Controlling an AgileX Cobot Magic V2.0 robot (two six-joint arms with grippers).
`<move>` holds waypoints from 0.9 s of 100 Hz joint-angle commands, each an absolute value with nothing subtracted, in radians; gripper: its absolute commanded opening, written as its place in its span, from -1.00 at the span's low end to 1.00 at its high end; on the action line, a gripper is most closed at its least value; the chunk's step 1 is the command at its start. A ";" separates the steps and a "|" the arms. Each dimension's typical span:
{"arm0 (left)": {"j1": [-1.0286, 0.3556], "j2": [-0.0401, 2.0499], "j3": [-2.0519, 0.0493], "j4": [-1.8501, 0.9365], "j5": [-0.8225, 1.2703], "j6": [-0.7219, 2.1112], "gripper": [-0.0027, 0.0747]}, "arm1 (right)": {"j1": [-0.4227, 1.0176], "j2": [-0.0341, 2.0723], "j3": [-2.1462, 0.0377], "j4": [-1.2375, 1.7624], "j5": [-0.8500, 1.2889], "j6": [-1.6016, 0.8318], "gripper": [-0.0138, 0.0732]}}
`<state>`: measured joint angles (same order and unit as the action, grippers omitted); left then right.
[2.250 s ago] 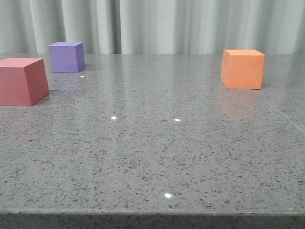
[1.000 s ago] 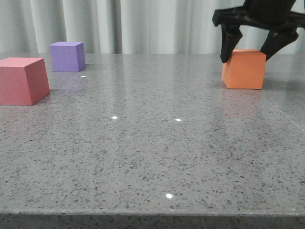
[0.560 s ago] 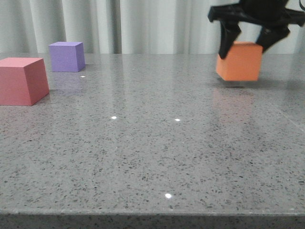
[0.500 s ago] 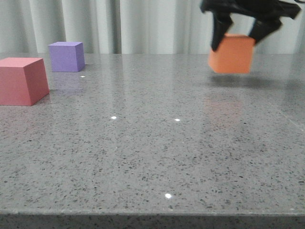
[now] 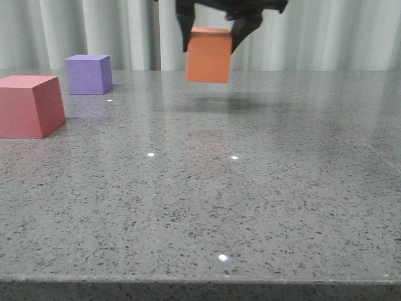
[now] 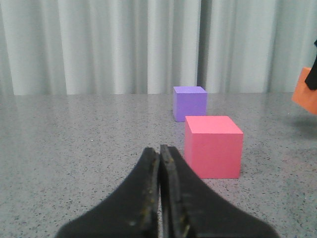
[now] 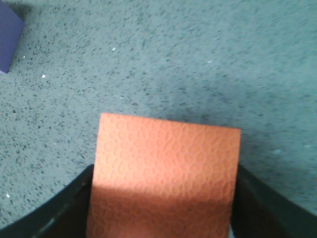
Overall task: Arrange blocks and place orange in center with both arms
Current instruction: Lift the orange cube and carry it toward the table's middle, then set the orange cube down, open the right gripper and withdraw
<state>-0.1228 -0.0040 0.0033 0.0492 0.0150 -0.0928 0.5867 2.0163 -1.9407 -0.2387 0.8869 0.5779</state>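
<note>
While the right gripper [image 5: 210, 39] is carrying the orange cube [image 5: 209, 55], jaws clenched on its sides, above the bench [image 5: 250, 200] and right of the purple cube [image 5: 88, 74], the left gripper [image 6: 159, 198] is idling, pressed closed; lowering centrally comes next.

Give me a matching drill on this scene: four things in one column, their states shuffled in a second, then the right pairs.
Things:
1. orange cube
2. red-pink cube
3. purple cube
4. left claw

States:
A. shut on nothing
B. resting on the table, nearest the left edge in the front view
C. held off the table by the right claw
D. resting on the table, farther back near the curtain

Pairs: 1-C, 2-B, 3-D, 4-A
</note>
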 commanded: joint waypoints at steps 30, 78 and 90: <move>-0.121 -0.040 0.045 0.043 -0.066 -0.096 -0.98 | 0.626 2.104 -2.127 -0.281 0.918 0.643 0.02; -0.121 -0.040 0.045 0.043 -0.066 -0.096 -0.98 | 0.627 2.111 -2.127 -0.281 0.928 0.641 0.73; -0.121 -0.040 0.045 0.043 -0.066 -0.096 -0.98 | 0.627 2.090 -2.127 -0.282 0.923 0.641 0.73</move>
